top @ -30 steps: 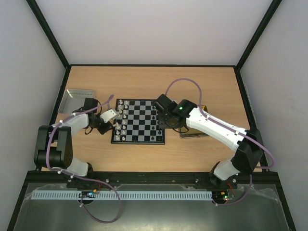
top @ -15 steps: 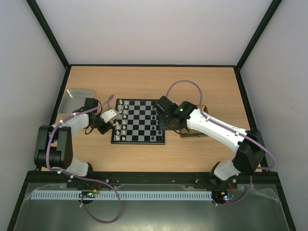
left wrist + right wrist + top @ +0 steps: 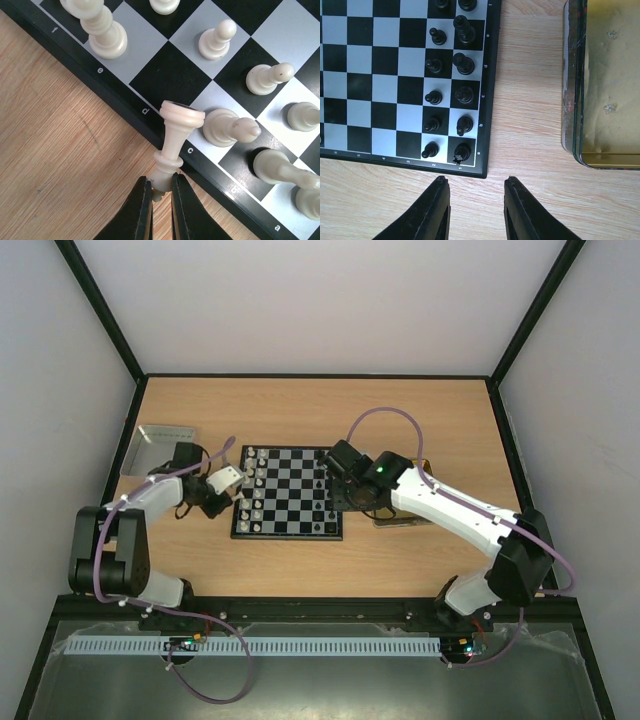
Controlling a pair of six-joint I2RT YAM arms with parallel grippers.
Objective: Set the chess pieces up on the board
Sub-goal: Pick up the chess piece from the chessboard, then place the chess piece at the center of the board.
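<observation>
While the left gripper (image 3: 160, 181) has that white piece (image 3: 175, 135) pinched, how far along would you say we are, Ana?

Far along, Tom. Its fingers are clamped on the narrow end, and the wide flat end points away from them. The piece hangs tilted over the frame of the board (image 3: 75, 55), between the letters c and d.

And the square it wants?

Just ahead of the fingertips, the dark d square in the edge row is bare. White chess pieces (image 3: 227, 127) stand on the squares either side of it and in the row beyond. I judge this one fills that gap.

What about the other arm?

The right gripper (image 3: 476, 181) holds nothing. Its jaws stand apart over the wooden table (image 3: 530, 100), just short of the board's corner. Ahead and to the left of its fingers, the black pieces (image 3: 463, 93) stand in two rows along the edge. To the right of the fingers lies the yellow tray (image 3: 605, 85), with no piece in the part that view shows.

So one piece left?

That's my reading, though the far end of the black rows is cut off in the wrist view. The held piece is not yet standing on its square.
</observation>
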